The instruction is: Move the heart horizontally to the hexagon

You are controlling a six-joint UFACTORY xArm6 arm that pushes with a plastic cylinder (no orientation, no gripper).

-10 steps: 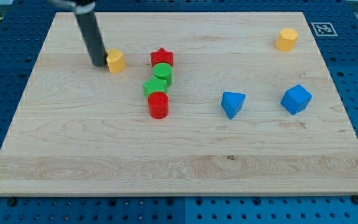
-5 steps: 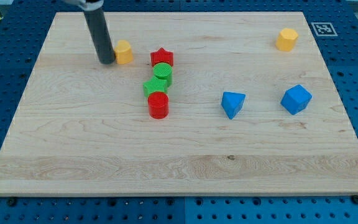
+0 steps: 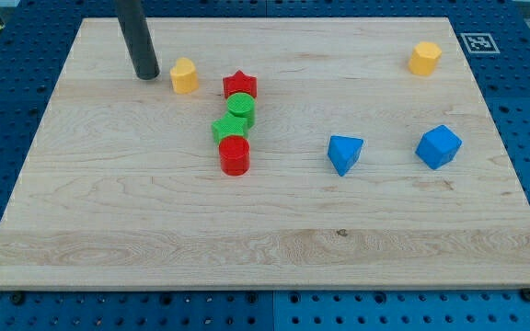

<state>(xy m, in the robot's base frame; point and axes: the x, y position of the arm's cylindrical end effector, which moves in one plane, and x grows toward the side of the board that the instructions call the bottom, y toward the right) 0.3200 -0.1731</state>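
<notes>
The yellow heart (image 3: 184,76) lies at the upper left of the wooden board (image 3: 265,230). The yellow hexagon (image 3: 423,58) lies at the upper right, a little higher in the view than the heart. My tip (image 3: 145,74) rests on the board just left of the heart, apart from it by a small gap. The rod rises out of the view's top.
Just right of the heart stand a red star (image 3: 240,85), a green cylinder (image 3: 241,108), a green star (image 3: 227,129) and a red cylinder (image 3: 234,155) in a tight column. Two blue blocks (image 3: 344,153) (image 3: 439,146) lie right of centre.
The heart has slid right and slightly up, pushed by my tip. My tip then drew back up and left, leaving a gap.
</notes>
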